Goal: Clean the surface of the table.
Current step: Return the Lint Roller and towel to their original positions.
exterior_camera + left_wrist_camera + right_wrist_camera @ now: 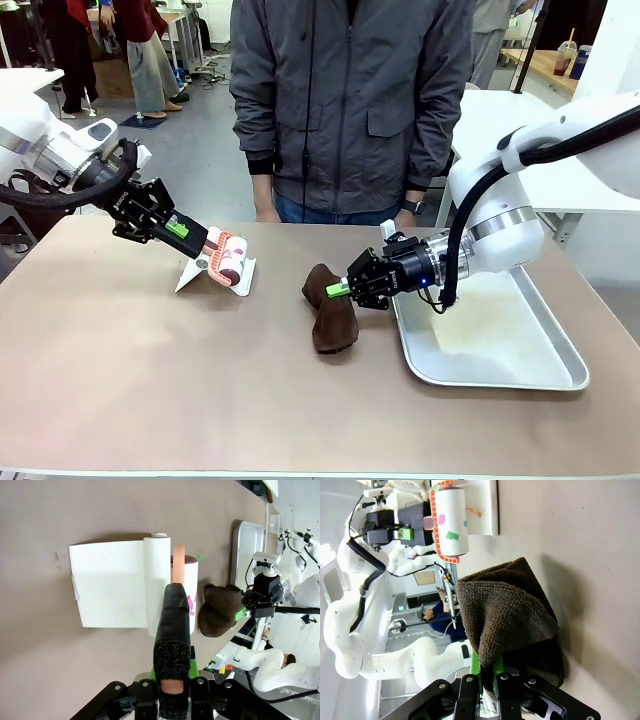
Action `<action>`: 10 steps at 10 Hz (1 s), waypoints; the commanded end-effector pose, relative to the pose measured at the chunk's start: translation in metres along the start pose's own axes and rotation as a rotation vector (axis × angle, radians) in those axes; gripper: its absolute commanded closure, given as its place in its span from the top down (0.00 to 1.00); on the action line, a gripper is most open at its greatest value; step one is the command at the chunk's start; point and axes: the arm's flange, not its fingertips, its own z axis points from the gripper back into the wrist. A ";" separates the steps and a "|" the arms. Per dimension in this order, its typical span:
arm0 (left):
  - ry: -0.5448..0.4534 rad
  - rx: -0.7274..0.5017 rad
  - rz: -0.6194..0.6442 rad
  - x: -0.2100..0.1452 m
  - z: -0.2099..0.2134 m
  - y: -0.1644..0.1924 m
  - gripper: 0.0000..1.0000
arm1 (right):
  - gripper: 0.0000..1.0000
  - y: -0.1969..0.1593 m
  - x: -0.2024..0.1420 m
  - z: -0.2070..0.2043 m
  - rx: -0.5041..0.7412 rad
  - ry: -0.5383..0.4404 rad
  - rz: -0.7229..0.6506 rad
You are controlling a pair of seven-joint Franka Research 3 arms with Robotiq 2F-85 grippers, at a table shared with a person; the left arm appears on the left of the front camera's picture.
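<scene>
White arms, black cables, each black gripper point(336, 290) bearing green pads.

The person point(352, 105) standing at the table's far edge is cut off above the shoulders by the picture's top. The table point(150, 400) runs out past the left and right edges in the front view. Where the right gripper point(338, 290) pinches the brown cloth point(330, 308), folds of cloth hide its fingertips. The left gripper point(193, 237) covers part of the paper roll point(229, 260), so the pink print on it cannot be read.
</scene>
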 end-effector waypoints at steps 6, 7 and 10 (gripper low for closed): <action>-0.025 0.067 -0.018 0.011 -0.016 -0.021 0.22 | 0.11 0.004 -0.003 0.000 -0.001 0.000 0.010; -0.030 0.078 -0.017 0.011 -0.017 -0.024 0.22 | 0.11 0.004 -0.003 0.000 -0.001 0.000 0.010; -0.030 0.114 -0.007 0.012 -0.017 -0.035 0.22 | 0.11 0.004 -0.003 0.000 -0.001 0.000 0.010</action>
